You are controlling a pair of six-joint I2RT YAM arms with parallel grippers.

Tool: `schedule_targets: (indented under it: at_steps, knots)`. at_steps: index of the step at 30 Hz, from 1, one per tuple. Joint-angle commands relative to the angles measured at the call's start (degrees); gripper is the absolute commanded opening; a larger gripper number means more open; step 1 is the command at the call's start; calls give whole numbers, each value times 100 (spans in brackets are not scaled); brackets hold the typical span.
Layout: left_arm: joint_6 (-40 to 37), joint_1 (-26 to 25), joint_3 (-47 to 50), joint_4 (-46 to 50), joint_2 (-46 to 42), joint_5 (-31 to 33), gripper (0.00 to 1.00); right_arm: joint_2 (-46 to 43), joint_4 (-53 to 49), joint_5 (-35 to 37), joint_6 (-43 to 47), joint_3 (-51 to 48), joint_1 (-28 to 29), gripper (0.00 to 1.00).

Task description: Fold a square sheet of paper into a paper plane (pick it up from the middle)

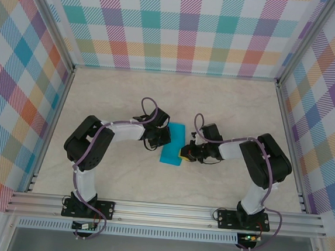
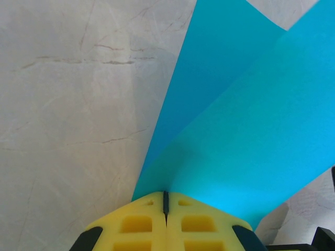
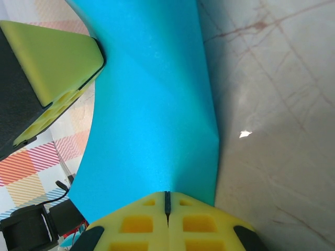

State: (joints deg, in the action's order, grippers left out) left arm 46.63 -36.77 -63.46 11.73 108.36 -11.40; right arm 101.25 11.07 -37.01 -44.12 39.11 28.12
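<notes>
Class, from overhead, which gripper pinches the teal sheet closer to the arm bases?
The right gripper, shut on the square sheet of paper low on its right edge. The left gripper grips the left edge farther back.

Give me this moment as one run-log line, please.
phase: fold under way | left gripper: shut on square sheet of paper | right gripper: shut on its other side | paper: bowed between both

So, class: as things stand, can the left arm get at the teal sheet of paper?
Probably yes: the left gripper is shut on the sheet of paper, with nothing between them. The right gripper pinches another edge.
</notes>
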Motion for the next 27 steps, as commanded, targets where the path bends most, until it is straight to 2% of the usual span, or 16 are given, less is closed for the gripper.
schedule_targets:
  at_steps: [1, 6, 20, 27]
  knots:
    - [-86, -113, 218, 348, 45, 129, 0, -354, -48, 32, 81, 35, 18, 0]
    - [-91, -111, 220, 339, 45, 131, 0, -620, 106, -61, -9, -12, 103, 0]
    - [-93, -111, 203, 324, 67, 94, 0, -48, 523, 105, -79, -501, 220, 0]
    - [-98, -111, 229, 313, 54, 126, 0, -659, -19, 161, 58, -286, 219, 0]
